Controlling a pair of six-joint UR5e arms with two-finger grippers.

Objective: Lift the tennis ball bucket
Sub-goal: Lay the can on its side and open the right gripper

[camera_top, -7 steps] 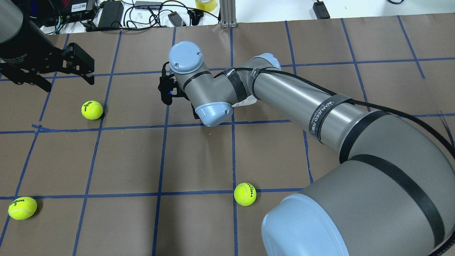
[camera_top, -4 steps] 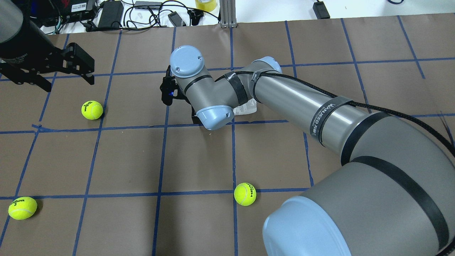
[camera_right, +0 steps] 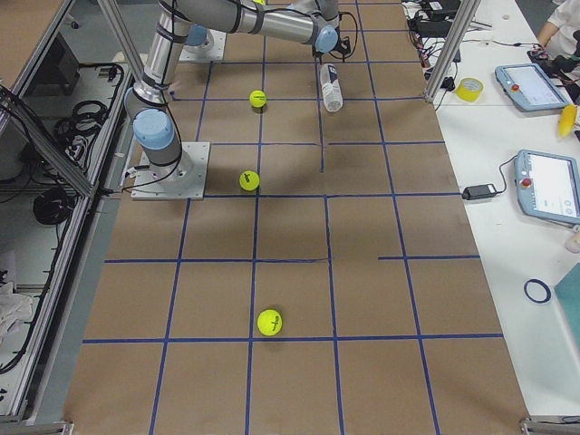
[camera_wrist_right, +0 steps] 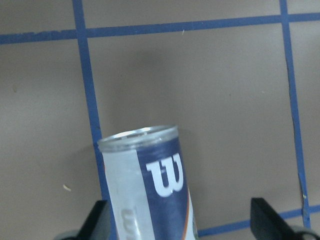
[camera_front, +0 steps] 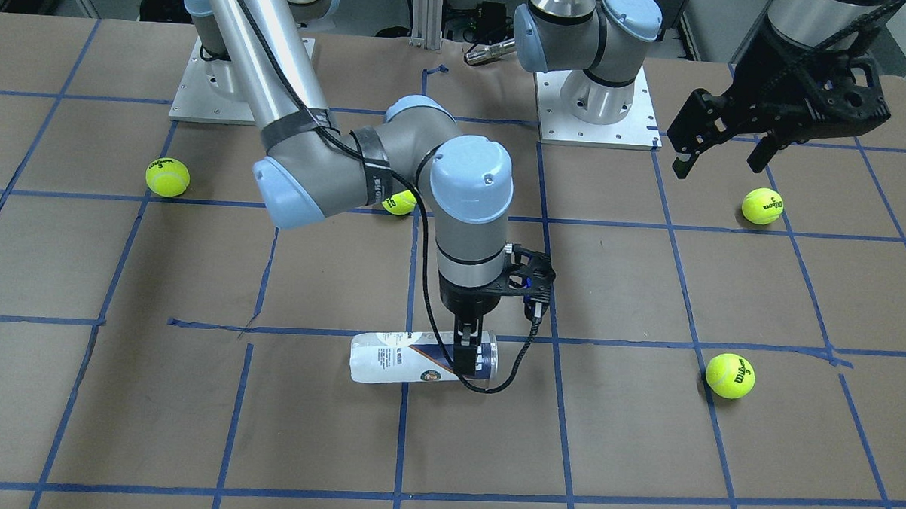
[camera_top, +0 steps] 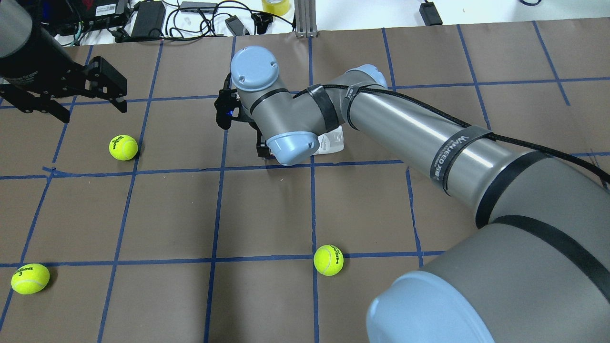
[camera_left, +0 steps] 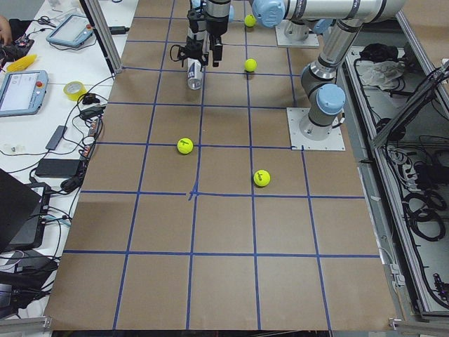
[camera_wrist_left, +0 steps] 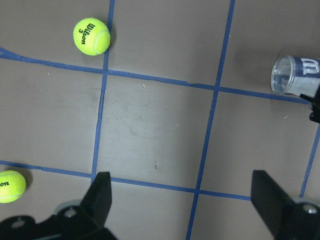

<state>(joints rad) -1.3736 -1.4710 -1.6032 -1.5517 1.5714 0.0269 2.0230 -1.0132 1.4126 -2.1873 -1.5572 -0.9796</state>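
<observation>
Two arms, one bucket, four balls

One table (camera_front: 642,442) carries everything, covered in matt brown paper and gridded with blue tape.

Two grey metal arms with pale blue joint caps work over it. The right arm (camera_front: 298,151) bends down directly over the tennis ball bucket (camera_front: 397,356). The left arm (camera_front: 807,26) hangs well apart from the bucket, off its navy end.

The single bucket is a clear plastic cylinder with a white-and-navy label, a white W and a shiny rim around its open mouth. It lies on its side, flat on the paper.

The right gripper (camera_front: 464,357) hovers above the bucket near the navy end. Its black fingers (camera_wrist_right: 97,220) are spread wide, and the tube lies closer to one of them, unclamped. The left gripper (camera_wrist_left: 181,185) is likewise spread apart, holding nothing, above the table.

Four tennis balls (camera_front: 730,375), fuzzy yellow-green spheres, lie scattered. The nearest ball (camera_front: 400,202) sits on the robot's side of the bucket, half hidden behind the right arm. The other three are well apart from the bucket, two off its navy end and one off its white end.
</observation>
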